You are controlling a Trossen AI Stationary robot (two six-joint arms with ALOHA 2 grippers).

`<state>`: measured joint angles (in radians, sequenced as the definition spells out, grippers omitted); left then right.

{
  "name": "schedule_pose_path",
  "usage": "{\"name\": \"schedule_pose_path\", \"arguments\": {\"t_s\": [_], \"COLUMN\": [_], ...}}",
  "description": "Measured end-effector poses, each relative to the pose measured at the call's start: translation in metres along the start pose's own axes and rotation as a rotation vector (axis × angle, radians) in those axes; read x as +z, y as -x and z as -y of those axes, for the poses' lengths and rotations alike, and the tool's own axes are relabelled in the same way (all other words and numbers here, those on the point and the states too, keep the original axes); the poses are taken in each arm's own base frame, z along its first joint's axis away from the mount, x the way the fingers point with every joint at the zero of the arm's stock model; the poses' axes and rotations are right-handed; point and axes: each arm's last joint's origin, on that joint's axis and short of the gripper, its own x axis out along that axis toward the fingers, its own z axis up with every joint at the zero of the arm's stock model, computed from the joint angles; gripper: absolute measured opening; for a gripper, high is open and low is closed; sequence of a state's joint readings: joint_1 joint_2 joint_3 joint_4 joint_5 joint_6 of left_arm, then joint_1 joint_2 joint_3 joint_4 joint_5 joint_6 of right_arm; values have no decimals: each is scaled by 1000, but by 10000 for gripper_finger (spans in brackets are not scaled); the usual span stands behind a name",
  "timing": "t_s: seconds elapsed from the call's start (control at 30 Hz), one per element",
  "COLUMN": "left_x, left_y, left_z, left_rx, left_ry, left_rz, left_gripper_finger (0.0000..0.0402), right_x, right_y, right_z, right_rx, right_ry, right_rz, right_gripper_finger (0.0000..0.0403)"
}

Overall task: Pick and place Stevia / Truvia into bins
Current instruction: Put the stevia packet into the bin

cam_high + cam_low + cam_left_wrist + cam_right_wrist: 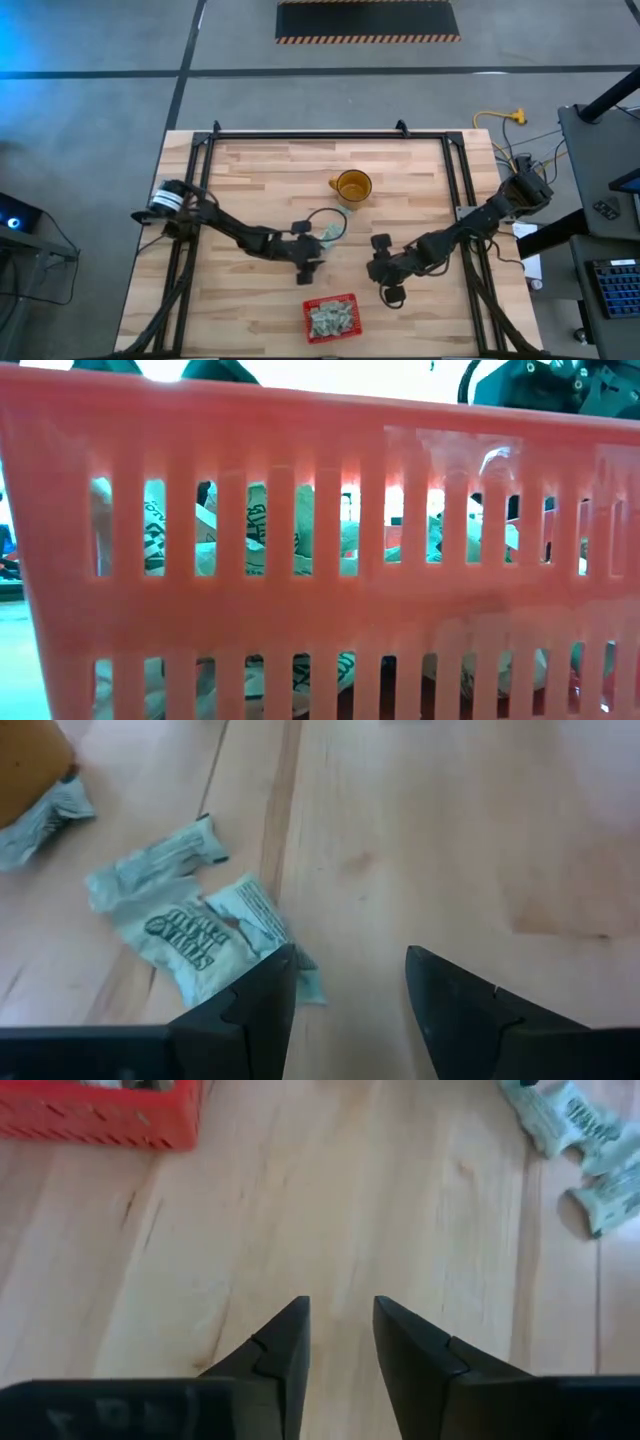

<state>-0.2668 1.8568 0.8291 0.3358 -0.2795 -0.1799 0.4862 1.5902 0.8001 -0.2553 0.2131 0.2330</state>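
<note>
The red basket (pixel 331 318) is sitting nearest, already holding many Stevia packets (pixel 270 530). Beyond the basket, the right gripper (pixel 340 1330) is hovering over bare wood, fingers apart and empty. Farther from the basket, the left gripper (pixel 345 985) is hanging open beside the remaining loose packets (pixel 195 935), so the sorting looks mostly done.
</note>
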Motion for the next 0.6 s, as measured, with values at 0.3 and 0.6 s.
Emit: {"name": "schedule_pose_path", "arguments": {"t_s": [0.3,0.6], "left_x": [0,12], "left_y": [-2,8], "left_z": [-3,-4], "left_rx": [70,77], "left_ry": [51,48], "left_rz": [8,52], "left_gripper_finger": [173,173], "right_x": [-8,-8], "right_y": [-3,-3], "right_z": [1,1], "right_rx": [-6,-5], "right_ry": [-17,-13], "right_rz": [-24,-22], "right_gripper_finger": [83,70]}}
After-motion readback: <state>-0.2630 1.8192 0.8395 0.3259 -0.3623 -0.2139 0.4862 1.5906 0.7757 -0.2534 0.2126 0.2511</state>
